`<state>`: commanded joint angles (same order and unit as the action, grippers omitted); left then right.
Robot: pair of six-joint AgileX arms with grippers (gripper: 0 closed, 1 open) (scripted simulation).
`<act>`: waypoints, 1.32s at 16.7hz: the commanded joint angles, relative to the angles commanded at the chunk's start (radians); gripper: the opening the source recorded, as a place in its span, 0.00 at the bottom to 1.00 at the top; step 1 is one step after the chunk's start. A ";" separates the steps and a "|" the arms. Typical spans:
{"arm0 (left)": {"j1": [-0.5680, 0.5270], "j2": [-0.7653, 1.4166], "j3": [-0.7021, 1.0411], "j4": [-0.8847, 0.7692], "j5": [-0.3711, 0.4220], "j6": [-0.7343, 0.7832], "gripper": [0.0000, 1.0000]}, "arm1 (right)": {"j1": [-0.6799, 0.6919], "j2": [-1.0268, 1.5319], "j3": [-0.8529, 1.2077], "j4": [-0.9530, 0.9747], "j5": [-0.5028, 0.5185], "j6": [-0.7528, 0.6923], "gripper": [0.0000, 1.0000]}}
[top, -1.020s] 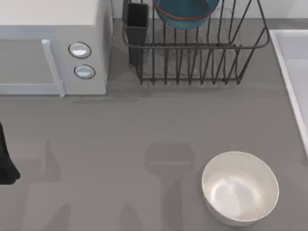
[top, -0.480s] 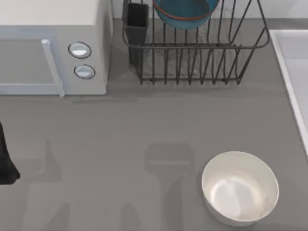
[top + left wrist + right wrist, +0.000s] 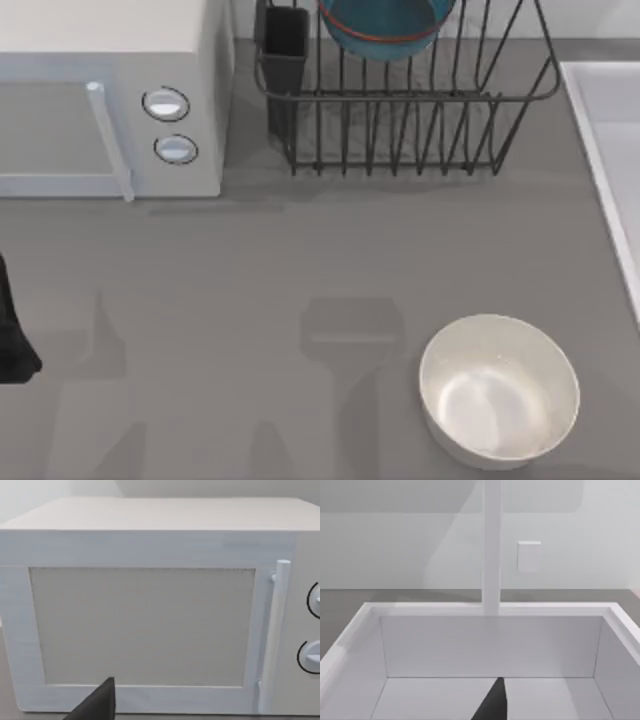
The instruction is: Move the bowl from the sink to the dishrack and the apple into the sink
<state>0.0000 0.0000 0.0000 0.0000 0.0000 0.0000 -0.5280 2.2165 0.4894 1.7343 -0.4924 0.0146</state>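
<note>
The bowl [image 3: 383, 28], rigid and likely slippery, already sits in the dishrack [image 3: 420, 120] at twelve o'clock; I cannot tell either arm's finger state.

White microwave [image 3: 110, 100] at the tabletop's back left, door shut, vertical bar handle [image 3: 110, 140] on the door's right side, two round knobs [image 3: 166, 104] stacked on the panel beside it. In my left wrist view the microwave [image 3: 150, 605] is seen front-on. White bowl [image 3: 498, 390] upright on the grey tabletop [image 3: 300, 270], front right, well apart from the microwave. A white faucet post [image 3: 491, 555] stands before a pale wall with a small square plate [image 3: 529, 556].
</note>
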 joint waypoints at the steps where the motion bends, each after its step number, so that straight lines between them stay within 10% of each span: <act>1: 0.000 0.000 0.000 0.000 0.000 0.000 1.00 | 0.000 0.000 0.000 0.000 0.000 0.000 0.75; 5: 0.000 0.000 0.000 0.000 0.000 0.000 1.00 | 0.000 0.000 0.000 0.000 0.000 0.000 1.00; 22: 0.000 0.000 0.000 0.000 0.000 0.000 1.00 | 0.091 -0.331 -0.110 -0.322 0.086 0.008 1.00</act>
<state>0.0000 0.0000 0.0000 0.0000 0.0000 0.0000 -0.4373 1.8852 0.3792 1.4118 -0.4060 0.0226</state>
